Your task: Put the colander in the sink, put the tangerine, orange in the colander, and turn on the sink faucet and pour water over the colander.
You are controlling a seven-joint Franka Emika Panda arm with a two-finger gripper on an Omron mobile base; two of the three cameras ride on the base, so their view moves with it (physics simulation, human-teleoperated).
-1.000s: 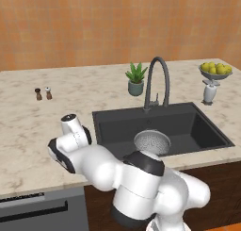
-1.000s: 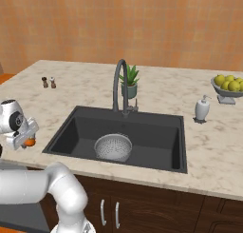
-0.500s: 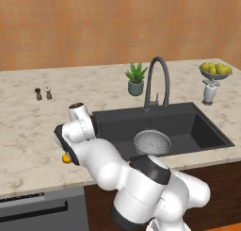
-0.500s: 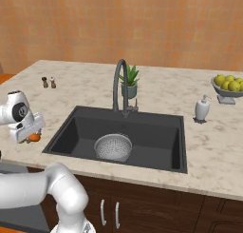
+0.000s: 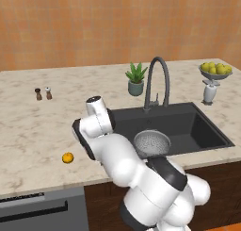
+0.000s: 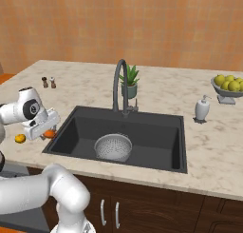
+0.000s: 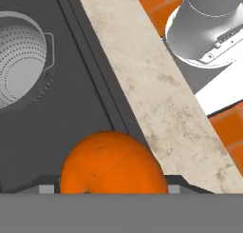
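Orange fruit (image 7: 114,163) sits right between your end effector's (image 7: 114,191) two tips in the hand view, so you are holding it, with the tips set fairly wide around it. From the right base view you can see the same fruit (image 6: 49,133) tucked under the end effector (image 6: 45,130), just above the left rim of the sink (image 6: 156,127).

What matters now is where the colander (image 6: 113,147) is. It lies inside the sink, near the front wall, off to the right of your end effector and lower down. In the hand view the colander (image 7: 21,61) shows at the upper left, well apart from the fruit, with dark sink floor (image 7: 61,127) between them. So I think you need to carry the fruit sideways over the basin until it hangs above the grey bowl, then let go. The colander is round and much wider than the fruit, so the drop should be easy once you are over it.

A second, smaller orange fruit (image 5: 68,157) rests on the bench (image 5: 28,126) left of the sink. I cannot tell which one is the tangerine.

From the left base view, the arm's own body hides what is held, but you can see the colander (image 5: 151,143) and the sink faucet (image 5: 156,81) clearly. No water is running from the faucet.
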